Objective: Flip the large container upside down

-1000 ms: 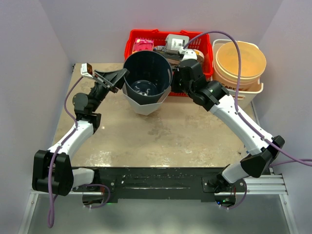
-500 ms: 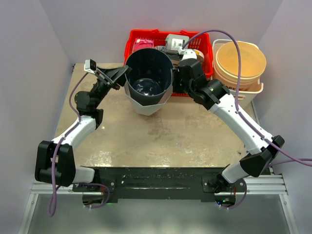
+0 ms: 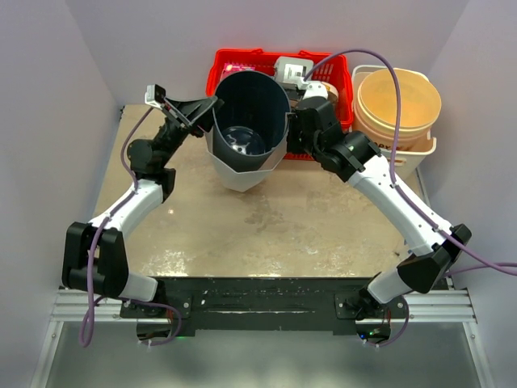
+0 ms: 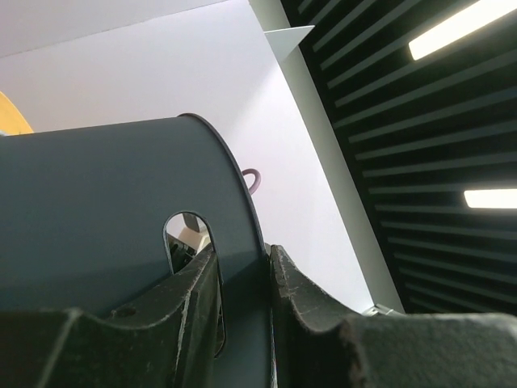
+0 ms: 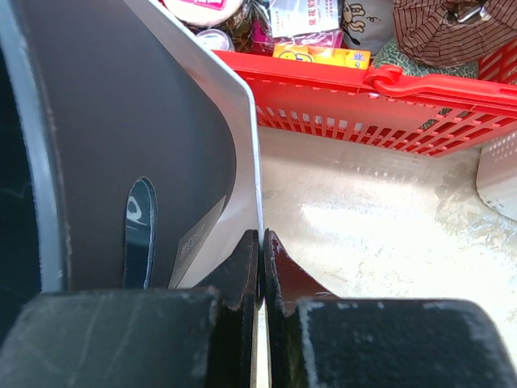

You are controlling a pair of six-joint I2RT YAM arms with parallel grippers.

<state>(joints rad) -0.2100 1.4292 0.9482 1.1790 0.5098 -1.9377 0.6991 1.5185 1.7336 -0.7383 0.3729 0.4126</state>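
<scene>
We are holding the large container [image 3: 246, 133] at the far edge of the table [image 3: 266, 230], midway along it, mouth facing up, so the turn is not yet done. Whether its base is resting on the table we cannot tell. We are judging it light and stiff: a thin-walled dark plastic bucket with a smooth, likely slippery skin. The rim beside the oval handle slots [image 4: 190, 242] is looking like the soundest hold, one side each, so it can pivot between us. Its inside is showing only glints on the floor, nothing loose.

Behind it, the red basket [image 3: 346, 101] is carrying packets and small boxes [image 3: 291, 71]. The white bin [image 3: 424, 145] at the far right corner is cradling an orange tub [image 3: 400, 101], its contents hidden from us.

The left gripper [image 3: 212, 103] is grasping the container's left rim, the wall between its fingers [image 4: 194, 299]. The right gripper [image 3: 288, 133] is clenching almost flat on the thin right rim.
</scene>
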